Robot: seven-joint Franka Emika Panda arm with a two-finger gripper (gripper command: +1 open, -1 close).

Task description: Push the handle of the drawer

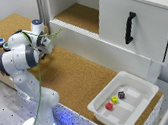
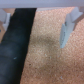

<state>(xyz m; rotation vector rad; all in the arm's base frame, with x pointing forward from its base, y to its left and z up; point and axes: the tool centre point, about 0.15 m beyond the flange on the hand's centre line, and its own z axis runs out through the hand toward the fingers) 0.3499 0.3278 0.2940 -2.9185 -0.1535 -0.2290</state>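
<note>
Seen only in the exterior view: white drawer (image 1: 135,26) with black handle (image 1: 129,28) at the exterior view's right, not pulled out, well apart from the gripper (image 1: 47,44). Shown only by the wrist view: fingers (image 2: 67,31) spread open over cork, holding nothing. Arm bent, hovering over the cork counter (image 1: 73,76).

The big white drawer (image 1: 138,23) sits flat in the white cabinet, not pulled out. It hangs above the brown cork bench, on the exterior view's right. Its flat white front looks smooth and clean and faces toward the exterior view's left. On that front sits a black bar handle (image 1: 130,27). The handle stands up and down, a little tilted, near the middle of the front. The wrist view does not show the drawer.
</note>
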